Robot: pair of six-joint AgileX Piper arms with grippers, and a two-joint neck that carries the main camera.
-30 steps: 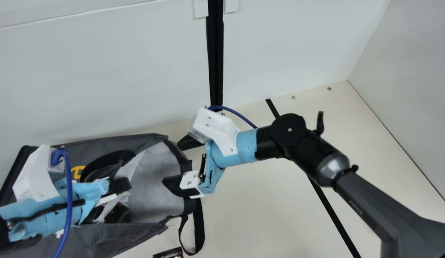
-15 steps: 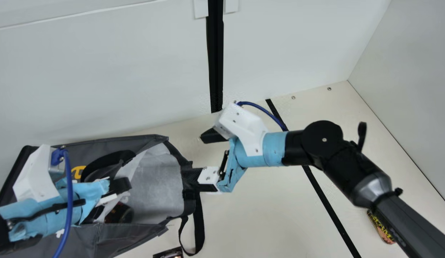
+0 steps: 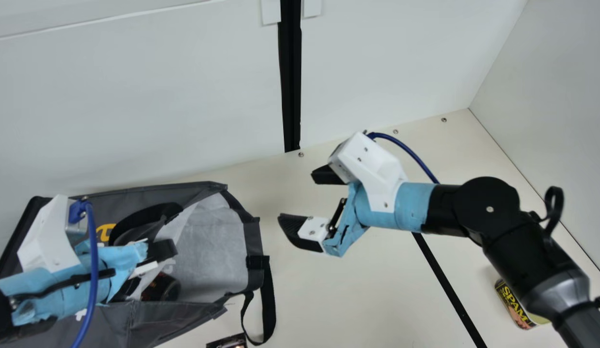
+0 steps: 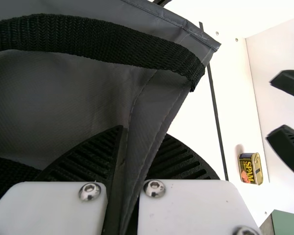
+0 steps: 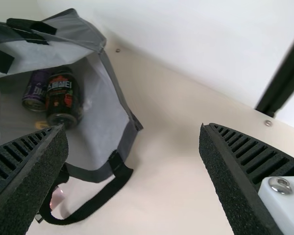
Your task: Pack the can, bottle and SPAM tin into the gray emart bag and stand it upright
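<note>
Pinching an edge of the gray emart bag (image 3: 253,241), left gripper (image 3: 157,253) has fabric between its fingers. Right gripper (image 3: 297,197): spread wide, near the bag's open mouth, apart from it. Bag lies on its side. Bottle (image 5: 62,100) and can (image 5: 35,93) are inside, next to each other, deeper in past the mouth. Farthest out is the SPAM tin (image 3: 512,305), on the table (image 3: 367,285) across the black line (image 3: 442,280) from the bag, well apart from both grippers.

Black arms (image 3: 488,205) wear light-blue wraps (image 3: 416,207), screwed white brackets (image 3: 377,169) and blue cables (image 3: 93,261).
</note>
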